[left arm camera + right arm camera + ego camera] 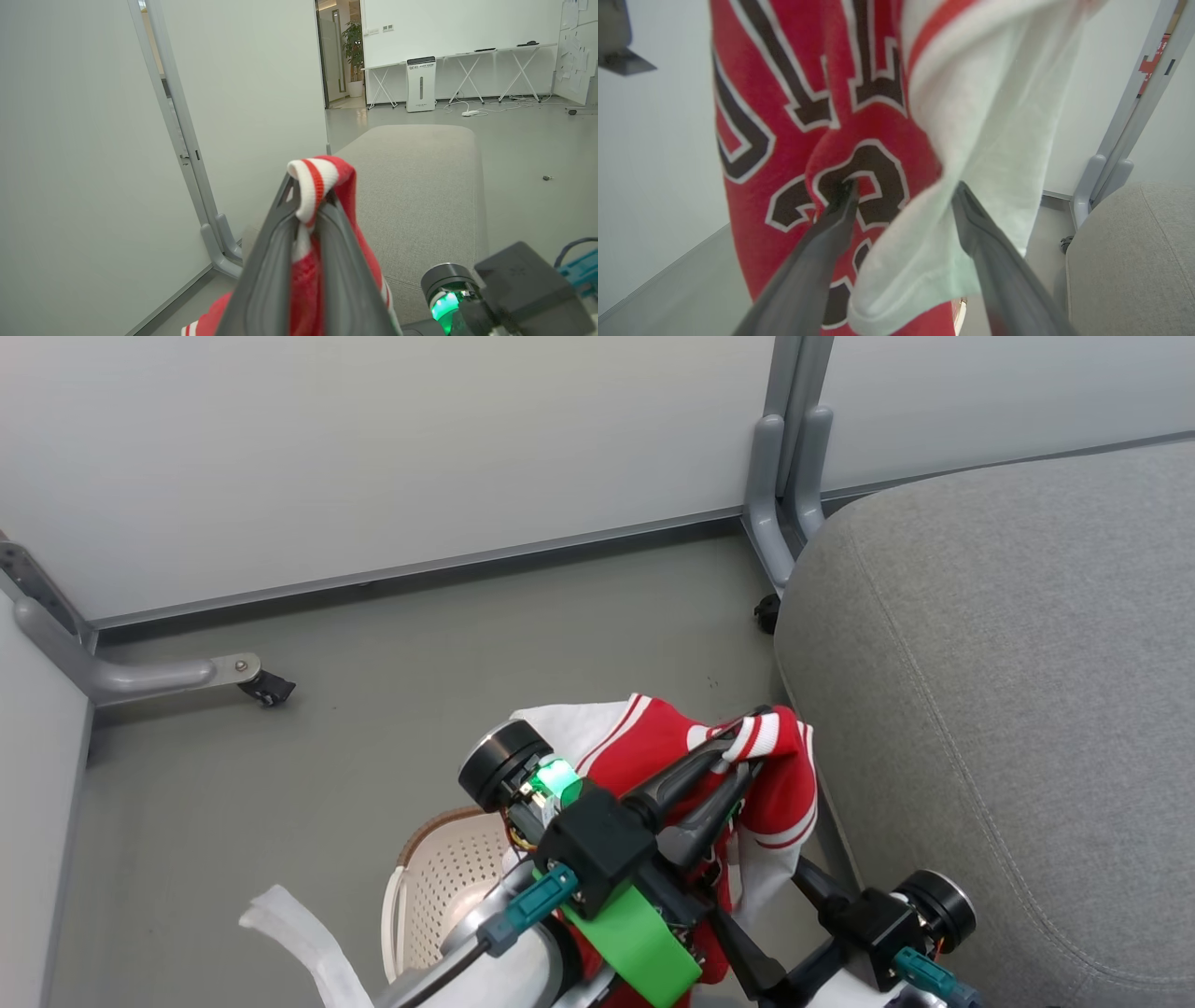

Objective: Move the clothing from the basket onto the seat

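Right now the left gripper [306, 205] has its jaws pressed together on a fold of the red-white striped trim of the clothing [653, 747]. The garment is lifted and hangs just beside the seat [1008, 663], near its rounded side but not yet over the cushion. The basket [448, 868] sits on the floor a little further from the seat, under the arms, and I cannot tell whether anything remains inside it.

The right gripper [904, 189] is lower, just off the seat's edge. Its jaws are spread, with a white panel drooping between them and one fingertip touching the dark lettering; it pinches nothing.

The main risks, as I judge them:
- The hold is on a narrow bit of trim, with most of the fabric's weight dangling below. A quick swing toward the seat could pull the trim out of the jaws, dropping the clothing on the floor beside the seat.
- The hanging part looks lower than the seat's top. If it is carried across without more lift, it may drag against the seat's side and bunch up or slide off.
- Cloth draped between the right gripper's spread fingers could snag there. If the arms then move apart, it would be tugged against the left gripper's hold
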Controlling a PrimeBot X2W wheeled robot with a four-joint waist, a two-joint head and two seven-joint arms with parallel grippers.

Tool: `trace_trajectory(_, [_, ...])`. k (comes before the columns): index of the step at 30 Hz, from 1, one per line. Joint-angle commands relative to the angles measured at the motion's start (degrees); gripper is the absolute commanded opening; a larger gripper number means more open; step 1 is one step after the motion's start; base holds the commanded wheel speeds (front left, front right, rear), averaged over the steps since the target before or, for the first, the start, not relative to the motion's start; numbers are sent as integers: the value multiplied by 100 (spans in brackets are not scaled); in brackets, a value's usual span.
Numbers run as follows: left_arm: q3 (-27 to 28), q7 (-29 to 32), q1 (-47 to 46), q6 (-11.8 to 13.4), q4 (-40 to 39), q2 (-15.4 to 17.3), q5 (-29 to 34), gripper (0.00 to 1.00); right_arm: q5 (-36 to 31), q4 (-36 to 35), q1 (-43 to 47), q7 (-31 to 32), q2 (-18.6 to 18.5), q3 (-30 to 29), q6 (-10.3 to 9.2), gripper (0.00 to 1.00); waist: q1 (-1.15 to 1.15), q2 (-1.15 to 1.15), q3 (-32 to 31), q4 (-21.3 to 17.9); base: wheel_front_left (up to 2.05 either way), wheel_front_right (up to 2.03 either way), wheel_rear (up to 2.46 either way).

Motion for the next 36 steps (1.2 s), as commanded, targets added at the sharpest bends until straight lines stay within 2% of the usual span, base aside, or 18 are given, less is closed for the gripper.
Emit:
trace_trajectory(1, [-9, 5, -70, -27, -30, -3, -57, 0, -6, 12, -66, -14, -23, 10, -2, 53, 0, 0, 9, 8, 0, 0, 0])
trace_trajectory(2, [-17, 9, -72, -26, -33, 3, -67, 0, -6, 6, -80, -14, -23, 18, -2, 36, 0, 0, 12, 12, 0, 0, 0])
trace_trajectory(3, [-27, 6, -73, -30, -35, 9, -80, 0, -13, 2, -94, -14, -29, 35, -2, 0, 0, 0, 16, 17, 0, 0, 0])
trace_trajectory(11, [2, -24, -58, 10, 8, 45, -147, 0, 70, 43, -115, -14, -56, 53, -2, 0, 0, 0, 30, 28, 0, 0, 0])
trace_trajectory(17, [26, -78, -12, 11, 146, 75, -235, 18, 168, 8, -67, -14, -28, -8, -2, 0, 0, 0, 31, 15, 0, 0, 0])
trace_trajectory(18, [29, -89, -7, 23, 184, 83, -235, 27, 197, 0, -56, -14, -16, -30, -2, 0, 0, 0, 29, 12, 0, 0, 0])
trace_trajectory(22, [2, -78, 49, 3, 299, 91, -305, 48, 243, -24, -30, -14, -9, -59, -2, 0, 0, 0, 24, 3, 0, 0, 0])
trace_trajectory(23, [-1, -63, 61, -8, 327, 97, -331, 85, 245, -31, -23, -14, -9, -62, -2, 0, 0, 0, 25, 1, 0, 0, 0])
trace_trajectory(24, [-2, -61, 60, -11, 338, 102, -338, 100, 256, -41, -20, -14, -5, -74, -2, 0, 0, 0, 27, -1, 0, 0, 0])
trace_trajectory(36, [30, -59, 11, 107, 402, 107, -408, 100, 305, -112, -1, -14, 23, -156, -2, 0, 0, 0, 39, -25, 0, 0, 0])
